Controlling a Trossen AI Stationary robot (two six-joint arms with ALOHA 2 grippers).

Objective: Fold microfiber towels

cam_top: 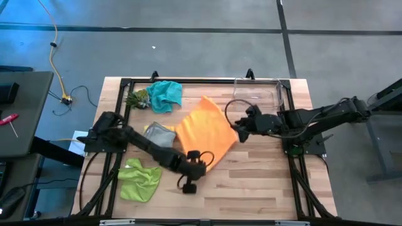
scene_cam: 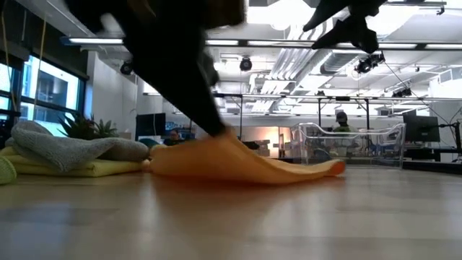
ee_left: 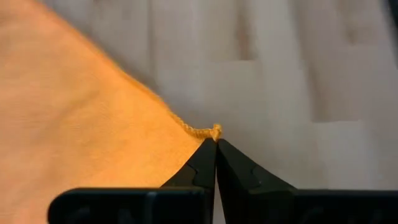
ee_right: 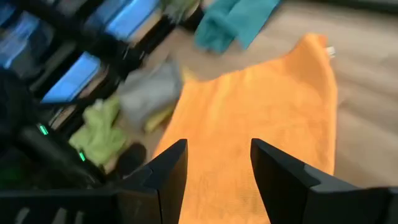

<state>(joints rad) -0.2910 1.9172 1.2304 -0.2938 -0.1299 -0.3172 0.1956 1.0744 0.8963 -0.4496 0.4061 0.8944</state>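
From above, the orange towel (cam_top: pixel 206 130) lies spread mid-table, ready for folding. The left gripper (cam_top: pixel 200 157) is at its near corner, the right gripper (cam_top: pixel 240 125) over its far edge.

Left wrist: fingers pinch that corner (to lift it, presumably).

Right wrist: fingers spread, holding nothing.

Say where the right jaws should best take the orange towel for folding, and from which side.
Probably the free corner nearest the right gripper, approached from above. The orange towel lies spread on the table except for its lifted near corner, so only edges and corners offer a pinch. The left gripper is shut on the corner near the table's front edge, and the right one hangs open above the cloth.
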